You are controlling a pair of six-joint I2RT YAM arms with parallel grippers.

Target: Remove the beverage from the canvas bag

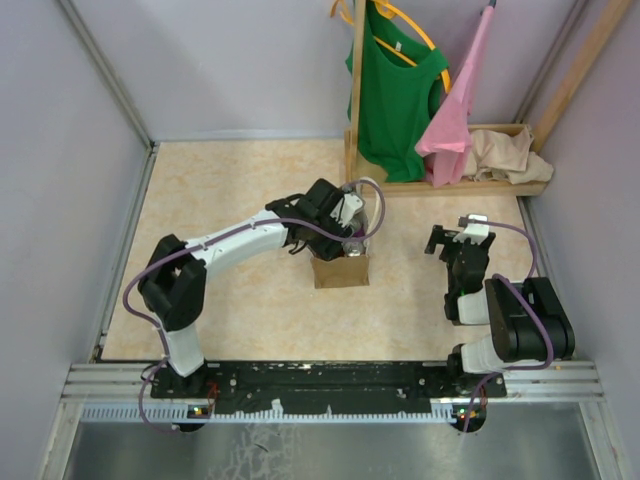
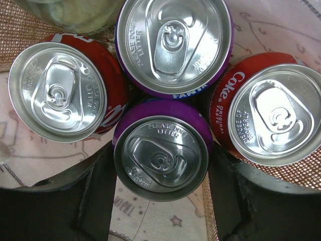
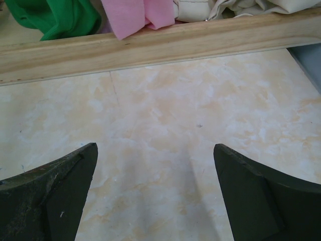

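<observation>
The canvas bag (image 1: 340, 270) stands upright on the table (image 1: 230, 170), near the middle and just in front of the left arm (image 1: 240, 240). That arm reaches over the bag's open mouth, so it is plainly the nearer one. The right arm (image 1: 500, 310) sits folded well apart on its own side. Inside the bag there are four drinks cans, all standing upright with their lids facing the left wrist camera. Their long axes therefore run straight along the line on which the left jaws come down. Two cans are purple and two are red. The nearer purple can (image 2: 160, 156) lies directly between the two dark fingers (image 2: 95, 196), one on each flank. The other purple can (image 2: 173, 44) touches it on the far side. One red can (image 2: 59, 90) and the other red can (image 2: 273, 114) crowd in from either side. The left jaws stand partly open, astride that nearer purple can and close against its sides. I cannot tell whether the pads already press on it. A straight upward pull looks to be what the next move calls for, with the neighbouring cans tight enough to be dragged along. The right jaws gape wide over bare table and hold nothing. I count one bag and two arms.
</observation>
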